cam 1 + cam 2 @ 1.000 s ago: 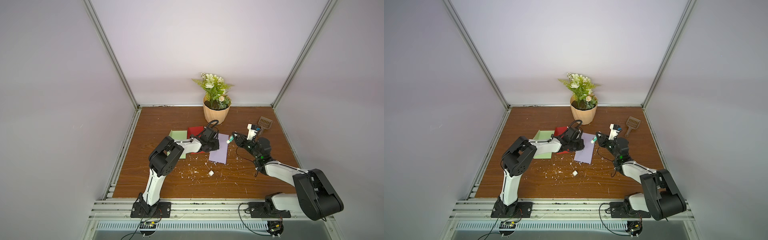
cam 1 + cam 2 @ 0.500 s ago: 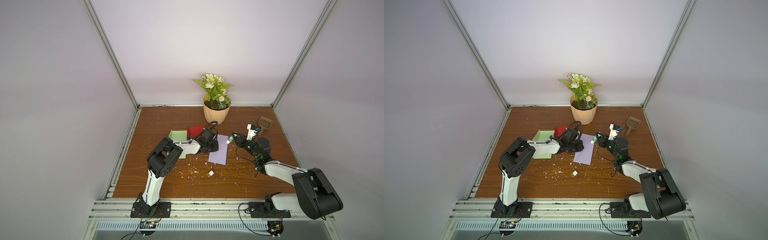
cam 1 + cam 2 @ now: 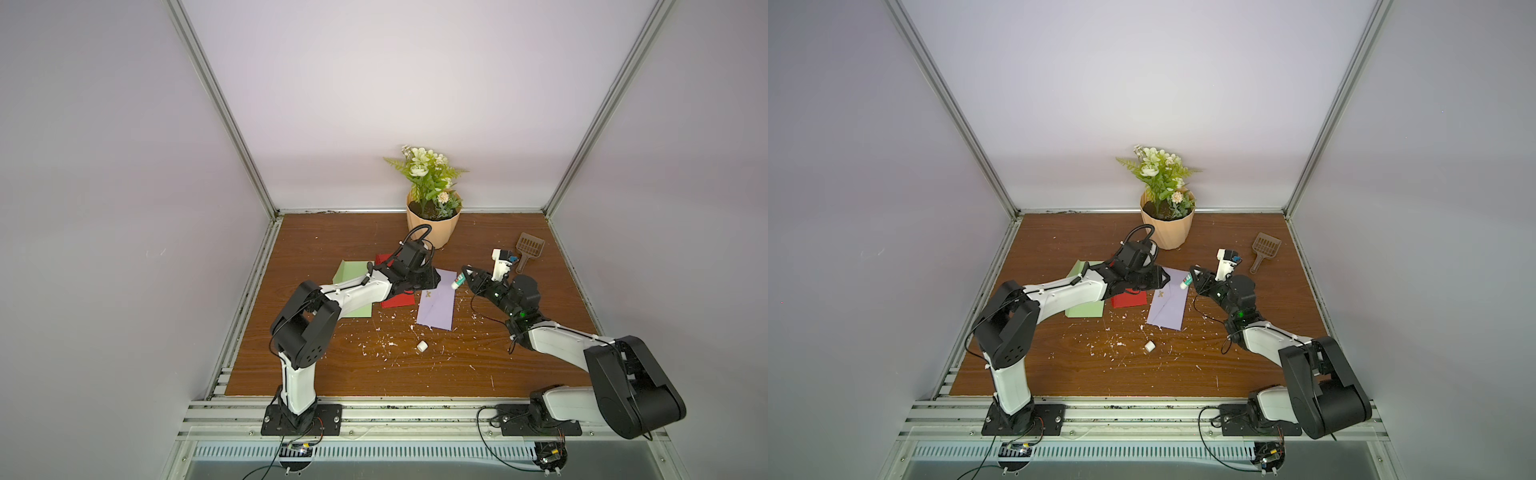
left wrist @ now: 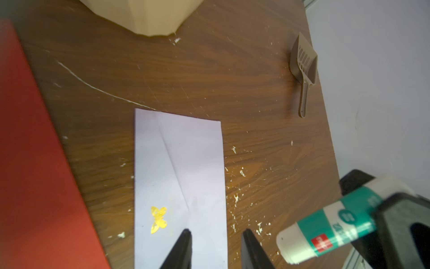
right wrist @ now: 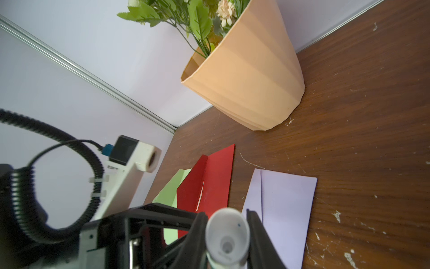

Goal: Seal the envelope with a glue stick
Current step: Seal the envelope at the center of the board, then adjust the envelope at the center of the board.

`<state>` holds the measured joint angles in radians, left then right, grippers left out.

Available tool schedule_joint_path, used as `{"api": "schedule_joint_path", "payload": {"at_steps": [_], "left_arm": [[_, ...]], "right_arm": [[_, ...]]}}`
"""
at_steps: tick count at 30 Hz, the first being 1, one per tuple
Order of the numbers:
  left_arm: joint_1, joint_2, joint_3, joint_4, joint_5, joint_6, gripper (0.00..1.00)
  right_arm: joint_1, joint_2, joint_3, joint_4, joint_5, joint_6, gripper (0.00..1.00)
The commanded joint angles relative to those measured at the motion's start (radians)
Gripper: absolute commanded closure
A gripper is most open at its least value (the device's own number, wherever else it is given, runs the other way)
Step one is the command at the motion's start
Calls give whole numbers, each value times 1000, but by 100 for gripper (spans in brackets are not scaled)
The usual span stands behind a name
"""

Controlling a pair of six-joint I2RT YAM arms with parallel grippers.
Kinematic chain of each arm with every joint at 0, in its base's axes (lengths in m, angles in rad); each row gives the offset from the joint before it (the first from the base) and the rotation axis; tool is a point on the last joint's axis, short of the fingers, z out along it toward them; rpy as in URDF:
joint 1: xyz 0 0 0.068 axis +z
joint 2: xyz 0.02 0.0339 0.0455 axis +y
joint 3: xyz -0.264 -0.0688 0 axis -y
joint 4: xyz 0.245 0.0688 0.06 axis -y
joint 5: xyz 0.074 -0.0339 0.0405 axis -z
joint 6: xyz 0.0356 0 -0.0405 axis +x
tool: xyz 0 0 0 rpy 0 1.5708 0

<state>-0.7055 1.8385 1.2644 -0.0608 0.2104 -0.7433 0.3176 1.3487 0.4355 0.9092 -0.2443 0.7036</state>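
A lavender envelope (image 3: 436, 305) (image 3: 1169, 305) lies flat mid-table, its flap folded down beside a gold butterfly sticker (image 4: 158, 219). My left gripper (image 3: 434, 279) (image 4: 216, 231) hovers low over the envelope's far end, open and empty. One fingertip is above the paper and the other is just past its long edge. My right gripper (image 3: 467, 276) (image 5: 226, 215) is shut on the glue stick (image 3: 457, 282) (image 4: 330, 223), a white tube with a green band. The tube is held off the table beside the envelope's far right corner, its open end towards the left gripper.
A small white cap (image 3: 422, 346) lies on the table nearer the front, among white crumbs. A red envelope (image 3: 399, 299) and a green one (image 3: 353, 274) lie under the left arm. A potted plant (image 3: 432, 230) stands at the back, with a brown scoop (image 3: 528, 249) at back right.
My left gripper's jaws have opened from shut. That gripper has risen; my right arm and the glue stick have barely moved.
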Motion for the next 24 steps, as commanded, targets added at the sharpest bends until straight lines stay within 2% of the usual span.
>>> {"api": "schedule_joint_path", "payload": {"at_steps": [1,4,11,14,20,24], "left_arm": [[25,-77,-57,-91,-75,40,46],[43,-148,-117,-118,-103,56,36],[137,-300,-285,-166,-155,71,34],[168,-346,-336,-204,-229,58,31],[212,-372,-370,-206,-252,92,21],[222,-319,-369,-181,-258,126,21]], "right_arm": [[48,-11,69,-28,28,-67,100],[106,1,116,-73,73,-118,100],[205,67,202,-101,115,-156,100],[227,91,225,-103,121,-157,100],[246,119,257,-115,129,-153,100],[248,132,271,-116,127,-142,100]]}}
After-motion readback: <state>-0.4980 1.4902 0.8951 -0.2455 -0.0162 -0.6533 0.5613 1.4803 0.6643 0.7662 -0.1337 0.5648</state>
